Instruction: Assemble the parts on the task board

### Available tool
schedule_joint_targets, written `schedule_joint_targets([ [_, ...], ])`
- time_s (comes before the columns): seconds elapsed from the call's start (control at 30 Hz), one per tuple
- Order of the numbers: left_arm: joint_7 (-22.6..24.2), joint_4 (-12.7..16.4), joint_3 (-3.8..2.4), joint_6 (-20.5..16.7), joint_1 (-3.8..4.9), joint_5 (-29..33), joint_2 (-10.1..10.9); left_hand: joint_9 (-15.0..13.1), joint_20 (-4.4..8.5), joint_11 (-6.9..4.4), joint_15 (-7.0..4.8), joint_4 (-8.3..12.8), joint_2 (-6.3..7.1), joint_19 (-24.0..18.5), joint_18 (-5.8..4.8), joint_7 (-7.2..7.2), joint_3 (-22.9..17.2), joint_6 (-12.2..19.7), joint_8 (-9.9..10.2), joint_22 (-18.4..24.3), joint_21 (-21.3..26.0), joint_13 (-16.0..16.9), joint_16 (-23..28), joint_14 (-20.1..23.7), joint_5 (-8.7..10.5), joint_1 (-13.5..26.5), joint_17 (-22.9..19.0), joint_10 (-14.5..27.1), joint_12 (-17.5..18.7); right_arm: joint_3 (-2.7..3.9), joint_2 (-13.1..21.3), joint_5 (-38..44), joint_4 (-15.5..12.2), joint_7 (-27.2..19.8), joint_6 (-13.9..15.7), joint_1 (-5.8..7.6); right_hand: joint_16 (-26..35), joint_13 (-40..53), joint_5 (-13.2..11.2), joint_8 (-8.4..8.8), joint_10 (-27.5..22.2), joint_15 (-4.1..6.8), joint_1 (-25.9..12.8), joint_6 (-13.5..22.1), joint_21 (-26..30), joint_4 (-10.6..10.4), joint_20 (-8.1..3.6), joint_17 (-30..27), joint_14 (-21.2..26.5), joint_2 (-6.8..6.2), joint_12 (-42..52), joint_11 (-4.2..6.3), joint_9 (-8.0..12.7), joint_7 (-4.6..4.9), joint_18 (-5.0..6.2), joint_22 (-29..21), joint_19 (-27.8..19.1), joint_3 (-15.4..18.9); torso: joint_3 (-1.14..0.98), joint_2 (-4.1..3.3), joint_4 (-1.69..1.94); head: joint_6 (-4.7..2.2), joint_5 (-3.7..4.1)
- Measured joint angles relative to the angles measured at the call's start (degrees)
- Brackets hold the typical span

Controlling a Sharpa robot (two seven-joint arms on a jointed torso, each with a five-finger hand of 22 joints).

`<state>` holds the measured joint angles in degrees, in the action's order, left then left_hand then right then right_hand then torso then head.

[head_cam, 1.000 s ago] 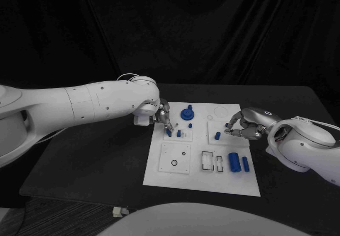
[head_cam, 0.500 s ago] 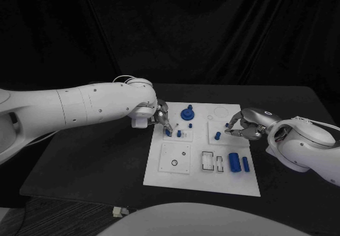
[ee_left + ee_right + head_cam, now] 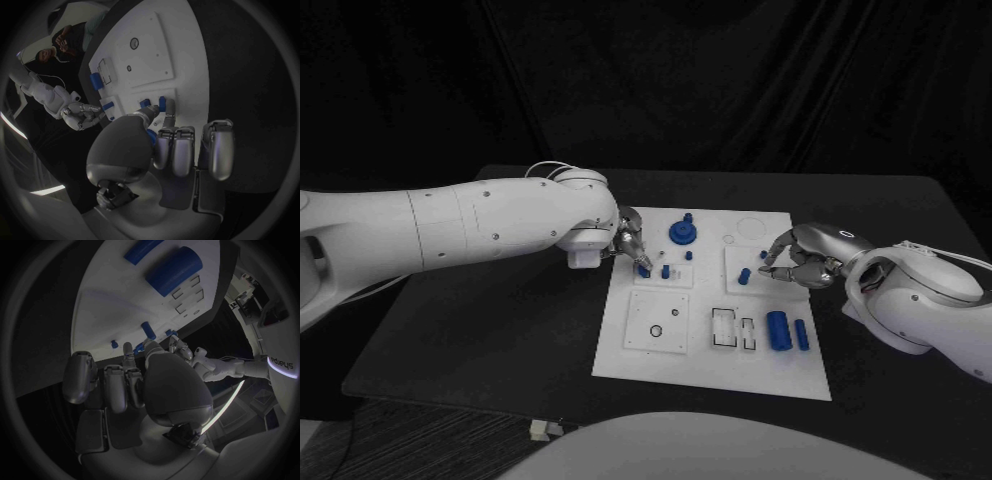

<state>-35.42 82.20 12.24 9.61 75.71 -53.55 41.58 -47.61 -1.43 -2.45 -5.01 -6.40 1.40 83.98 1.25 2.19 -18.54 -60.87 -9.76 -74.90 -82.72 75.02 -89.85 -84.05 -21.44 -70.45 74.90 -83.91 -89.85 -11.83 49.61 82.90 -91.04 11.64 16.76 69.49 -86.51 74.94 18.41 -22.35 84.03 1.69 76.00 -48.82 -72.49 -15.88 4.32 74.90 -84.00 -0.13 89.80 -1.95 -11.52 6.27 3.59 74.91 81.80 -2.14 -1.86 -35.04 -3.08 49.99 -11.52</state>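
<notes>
Robot hand, left (image 3: 630,243), pinches a small blue peg (image 3: 643,268) at the task board's (image 3: 711,370) upper-left plate; vs 1 s ago the arm has barely moved, the peg sitting approx. where it was, so insertion looks underway, not done. Peg's long axis runs near upright, tilted a bit, lower end toward the board. Right robot hand (image 3: 790,262) hovers curled by a blue part (image 3: 744,277); can't tell if it grips. Both over the worktop (image 3: 488,330).

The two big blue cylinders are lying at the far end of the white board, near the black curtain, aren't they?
Not quite. The two big blue cylinders do lie on the white board, but at its near end, toward the robot, as the head view shows.
</notes>
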Motion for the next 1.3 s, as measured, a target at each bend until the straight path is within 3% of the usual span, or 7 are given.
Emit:
schedule_joint_targets([
  [0.63, 0.9, 6.4, 0.02, -10.0, -1.40, -10.3, 3.9, 0.1, 0.00, 0.00, 0.00, -0.1, 0.16, 0.0, 0.00, 0.17, -0.1, 0.2, 0.0, 0.0, -0.2, 0.0, 0.0, 0.0, 0.31, 0.2, 0.0, 0.0, 0.0, 0.00, 0.5, 0.0, 0.0, 0.0, 0.1, -0.81, 0.0, 0.0, 0.0, 0.00, 0.0, 0.00, 0.0, 0.0, 0.2, 0.0, 0.00, 0.0, 0.0, 0.00, 0.0, 0.00, 0.0, 0.00, -0.01, 0.0, 0.0, 0.0, -0.05, -0.02, 0.03, 0.00, -0.16],
  [1.3, 0.9, 6.7, -0.03, -11.1, -2.93, -14.5, 3.3, 0.3, 0.00, 0.00, 0.00, -0.5, 0.45, 0.0, 0.00, 0.00, -0.4, -0.1, 0.0, 0.0, -0.2, 0.0, 0.0, 0.0, 1.31, 1.4, 0.0, 0.0, 0.0, 0.00, 0.6, 0.0, 0.0, 0.0, 0.1, -1.26, 0.0, 0.0, 0.2, 0.00, 0.0, 0.00, 0.0, 0.0, 0.2, 0.0, 0.00, 0.0, 0.0, 0.01, 0.0, 0.00, 0.0, 0.00, -0.01, 0.0, 0.0, 0.0, -0.01, 0.05, 0.03, 0.00, -0.41],
])
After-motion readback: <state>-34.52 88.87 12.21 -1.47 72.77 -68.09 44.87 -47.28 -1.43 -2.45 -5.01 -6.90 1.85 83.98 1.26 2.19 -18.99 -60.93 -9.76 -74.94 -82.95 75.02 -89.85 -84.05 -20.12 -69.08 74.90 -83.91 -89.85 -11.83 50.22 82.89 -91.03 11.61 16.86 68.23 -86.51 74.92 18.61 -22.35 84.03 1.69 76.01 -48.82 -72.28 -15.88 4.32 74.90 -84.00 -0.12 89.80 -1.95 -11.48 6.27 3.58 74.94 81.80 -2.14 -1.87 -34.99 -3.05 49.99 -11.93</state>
